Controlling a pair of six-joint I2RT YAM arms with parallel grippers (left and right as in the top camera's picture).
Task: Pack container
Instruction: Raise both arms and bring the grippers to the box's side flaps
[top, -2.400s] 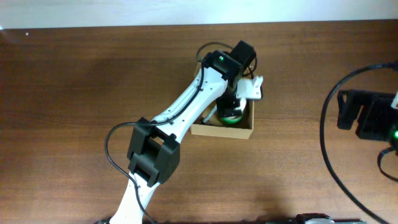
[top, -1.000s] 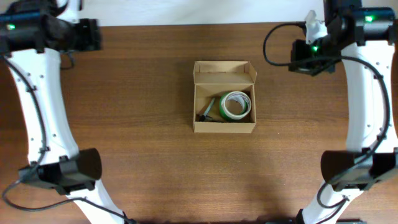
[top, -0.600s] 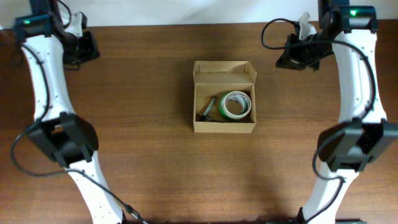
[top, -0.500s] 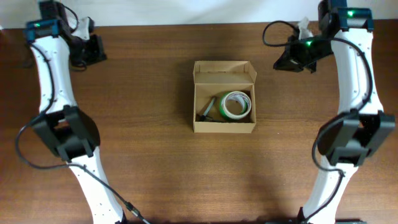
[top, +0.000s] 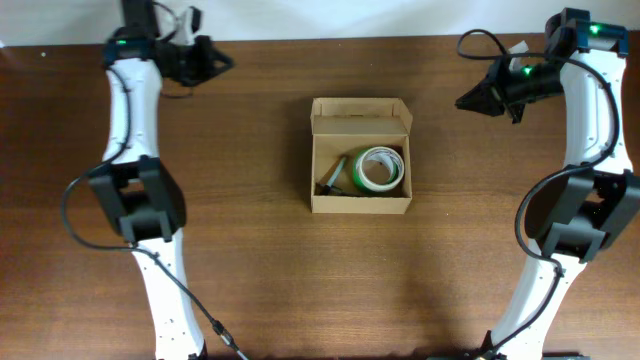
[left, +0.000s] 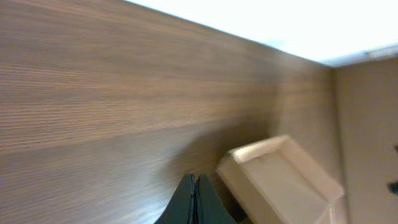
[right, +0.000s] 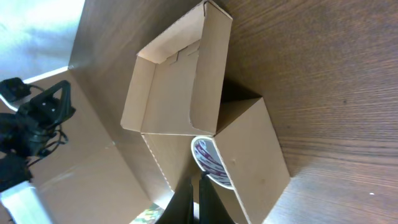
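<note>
The container (top: 360, 203) is a small tan cardboard box at the table's middle, its flap lid (top: 360, 118) standing open on the far side. Inside lie a green tape roll (top: 380, 168) and a dark slim tool (top: 333, 176). My left gripper (top: 224, 62) is shut and empty, high at the back left, well away from the box. In the left wrist view its fingertips (left: 195, 177) are pressed together, with the container (left: 280, 177) to their right. My right gripper (top: 464, 102) is shut and empty, right of the lid. The right wrist view shows that gripper (right: 197, 176), the container (right: 249, 143) and the tape roll (right: 208, 160).
Both white arms reach up from the near edge along the table's left and right sides, the left (top: 130, 130) and the right (top: 598, 120). A white wall (top: 320, 15) borders the far edge. Bare brown wood surrounds the box.
My left arm has swung leftward toward the far edge, away from the box. The right gripper has shifted left and farther back. The box and its contents have not moved.
</note>
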